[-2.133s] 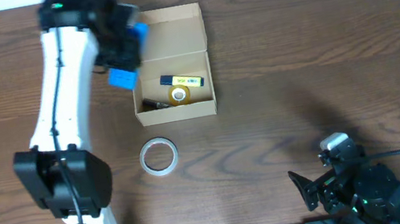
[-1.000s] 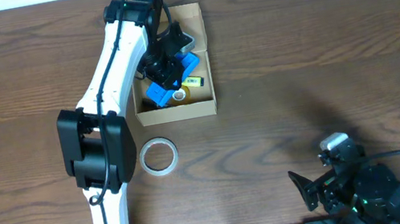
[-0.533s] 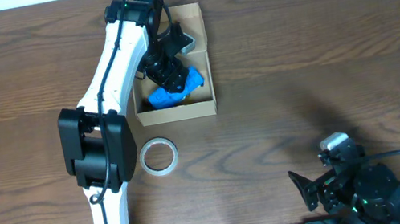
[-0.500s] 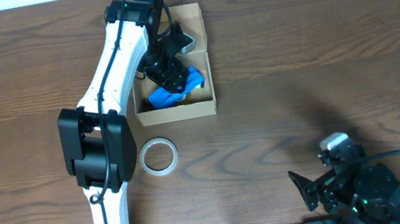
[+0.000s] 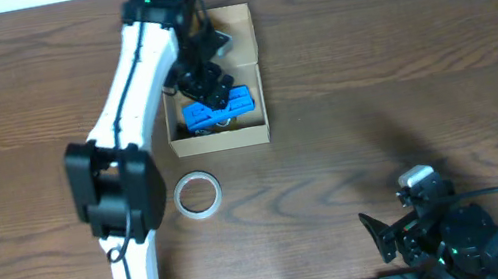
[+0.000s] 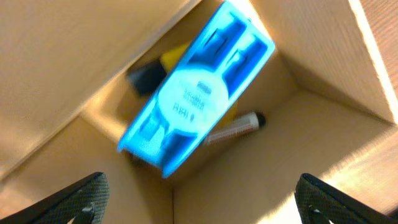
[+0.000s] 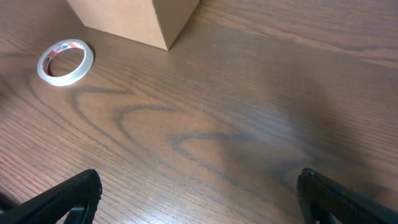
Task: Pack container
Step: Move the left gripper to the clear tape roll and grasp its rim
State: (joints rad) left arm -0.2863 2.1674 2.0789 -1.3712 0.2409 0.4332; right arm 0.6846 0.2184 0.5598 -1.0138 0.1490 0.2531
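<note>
The tan cardboard container (image 5: pixel 243 51) stands open at the table's back middle; its corner also shows in the right wrist view (image 7: pixel 143 22). A blue plastic block (image 5: pixel 217 108) lies loose inside it, on top of a yellow item and a dark pen-like tube (image 6: pixel 239 126). The block shows in the left wrist view (image 6: pixel 196 99). My left gripper (image 5: pixel 206 78) is open and empty, over the container just above the block. My right gripper (image 7: pixel 199 199) is open and empty, over bare table at the front right.
A roll of clear tape (image 5: pixel 197 194) lies on the wooden table in front of the container, also in the right wrist view (image 7: pixel 64 61). The left arm reaches from the front left up across the table to the container.
My left gripper carried the blue block from the container's left side into it, let it go, and has lifted slightly. The block now lies flat inside. The right arm has not moved.
</note>
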